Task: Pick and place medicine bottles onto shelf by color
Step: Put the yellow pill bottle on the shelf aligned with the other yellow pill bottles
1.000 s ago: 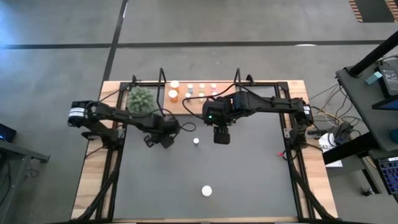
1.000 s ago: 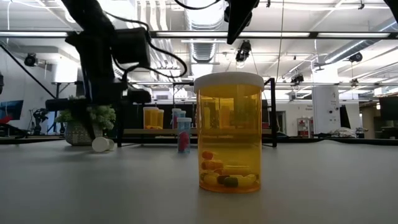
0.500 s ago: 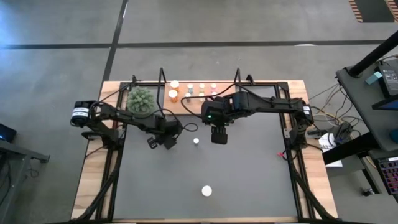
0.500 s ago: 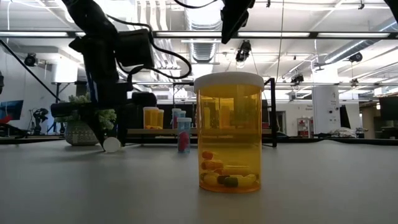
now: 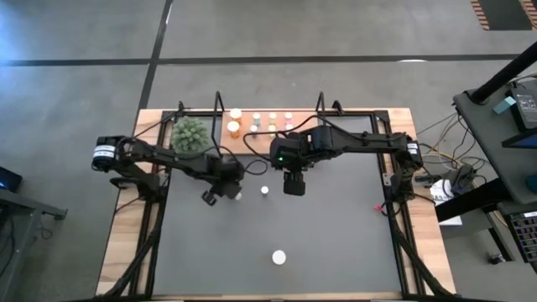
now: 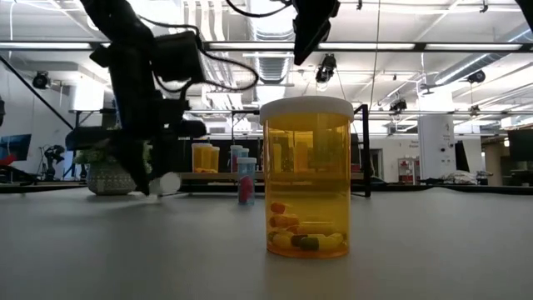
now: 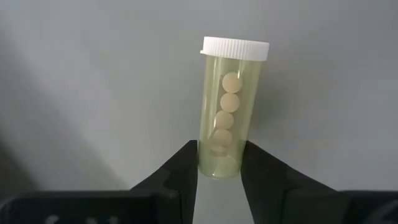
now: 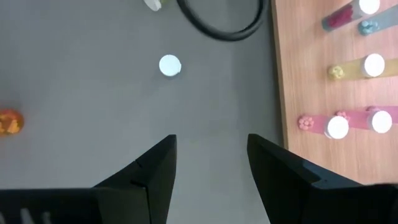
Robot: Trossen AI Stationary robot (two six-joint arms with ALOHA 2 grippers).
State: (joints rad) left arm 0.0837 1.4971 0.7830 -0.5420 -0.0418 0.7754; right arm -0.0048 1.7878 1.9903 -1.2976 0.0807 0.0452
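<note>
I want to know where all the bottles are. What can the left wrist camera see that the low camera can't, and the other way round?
Only the left wrist view shows the round tablets inside the yellow-green bottle and the left gripper's fingers shut on its bottom end. Only the low view shows the big orange bottle standing close by, the shelf with more bottles, and the plant ball. Both show the left gripper holding that white-capped bottle above the grey table mat.
</note>
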